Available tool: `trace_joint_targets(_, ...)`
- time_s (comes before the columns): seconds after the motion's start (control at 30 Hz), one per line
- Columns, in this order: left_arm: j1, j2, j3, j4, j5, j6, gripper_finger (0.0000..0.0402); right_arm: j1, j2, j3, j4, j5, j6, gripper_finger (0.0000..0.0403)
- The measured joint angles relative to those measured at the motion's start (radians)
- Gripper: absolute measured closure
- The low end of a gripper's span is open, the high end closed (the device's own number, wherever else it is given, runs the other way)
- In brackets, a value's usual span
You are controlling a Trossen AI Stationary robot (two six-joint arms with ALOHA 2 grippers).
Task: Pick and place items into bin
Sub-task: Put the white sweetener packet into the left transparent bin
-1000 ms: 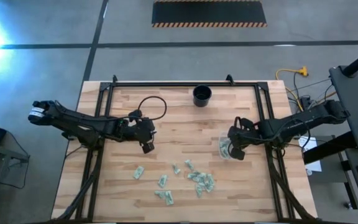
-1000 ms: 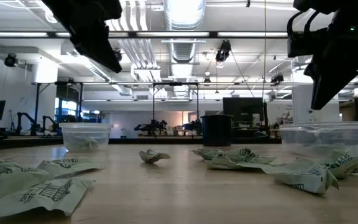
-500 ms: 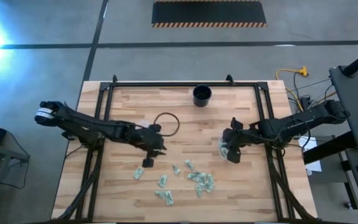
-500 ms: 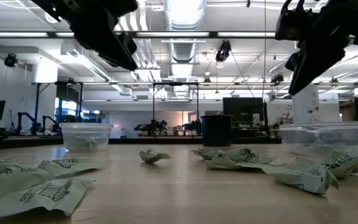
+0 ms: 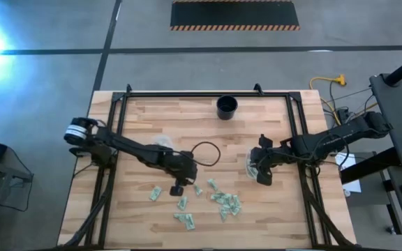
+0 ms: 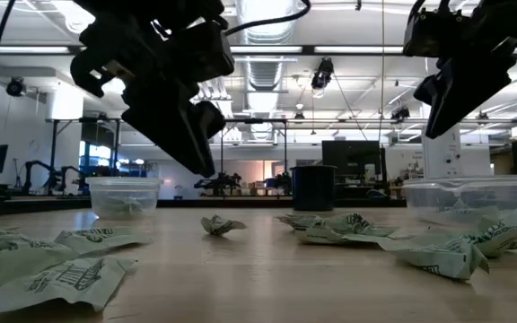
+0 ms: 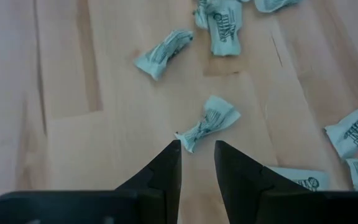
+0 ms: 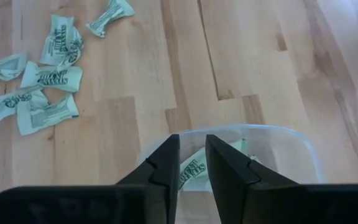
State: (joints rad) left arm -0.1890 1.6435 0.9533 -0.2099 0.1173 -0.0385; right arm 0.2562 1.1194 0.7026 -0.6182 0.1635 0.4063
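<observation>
Several small pale green and white packets (image 5: 225, 202) lie scattered on the wooden table's near half, flat on the wood. My left gripper (image 5: 178, 188) hovers above them, open by a narrow gap. In the left wrist view (image 7: 197, 148) one twisted packet (image 7: 209, 122) lies just beyond its fingertips. My right gripper (image 5: 262, 176) is open by a narrow gap above the near rim of the right clear tub (image 8: 278, 134). That tub holds at least one packet (image 8: 191, 173). The left clear tub (image 5: 162, 142) also holds packets (image 6: 126, 206).
A black cup (image 5: 227, 107) stands near the table's far edge. A black cable loop (image 5: 204, 153) hangs from the left arm over the table's middle. A black frame rail (image 5: 117, 132) runs along the table's left, far and right sides. Bare wood lies between the two tubs.
My left gripper has swung from beside the left tub toward the table's right and near edge, and has come down over the scattered packets. My right gripper has stayed over the right tub, lifting and tipping a little. The packets have not moved.
</observation>
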Motion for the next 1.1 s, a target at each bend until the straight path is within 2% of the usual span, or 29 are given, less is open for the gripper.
trace_joint_targets(0.37,-0.009,0.09,0.002,0.027,-0.001,-0.001,0.0322,0.002,0.0,-0.004,-0.002,-0.007,0.001,0.0337)
trace_joint_targets(1.1,-0.016,0.123,-0.005,0.07,-0.034,0.02,0.0322,0.002,0.0,-0.017,0.002,-0.008,0.013,0.034)
